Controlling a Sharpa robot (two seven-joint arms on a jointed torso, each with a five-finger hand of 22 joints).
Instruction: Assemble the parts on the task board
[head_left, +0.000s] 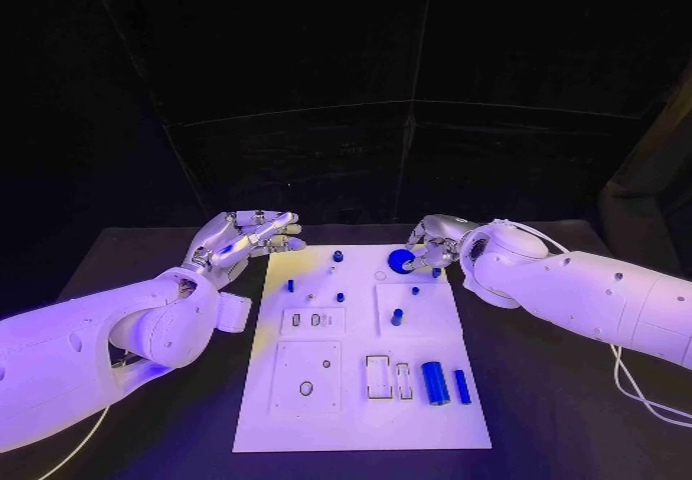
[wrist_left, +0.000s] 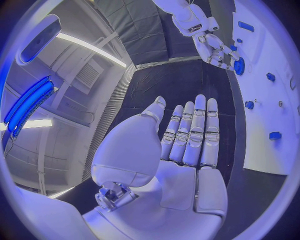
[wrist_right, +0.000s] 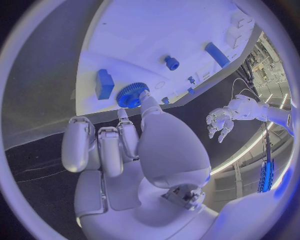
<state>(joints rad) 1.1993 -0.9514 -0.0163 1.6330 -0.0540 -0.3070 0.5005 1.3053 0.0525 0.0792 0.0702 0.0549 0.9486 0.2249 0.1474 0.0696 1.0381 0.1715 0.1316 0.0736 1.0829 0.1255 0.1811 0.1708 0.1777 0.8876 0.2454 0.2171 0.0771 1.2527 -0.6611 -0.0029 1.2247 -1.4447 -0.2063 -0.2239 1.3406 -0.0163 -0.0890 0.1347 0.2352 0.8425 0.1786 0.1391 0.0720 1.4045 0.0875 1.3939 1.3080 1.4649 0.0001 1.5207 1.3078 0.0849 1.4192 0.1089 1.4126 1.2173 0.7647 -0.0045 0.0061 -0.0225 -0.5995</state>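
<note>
Black table (head_left: 130, 280), flat white task board (head_left: 361, 410)

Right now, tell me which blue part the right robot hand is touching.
The round toothed gear at the far right of the task board. The right robot hand has fingertips on it; the other blue parts lie untouched.

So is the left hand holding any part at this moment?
No, the left hand is held flat with its fingers stretched out and apart, and its palm is bare.

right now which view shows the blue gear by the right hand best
The right wrist view: the blue gear is close, its teeth visible at the right hand's fingertips. The head view shows it small and partly hidden; the left wrist view shows it far away.
</note>
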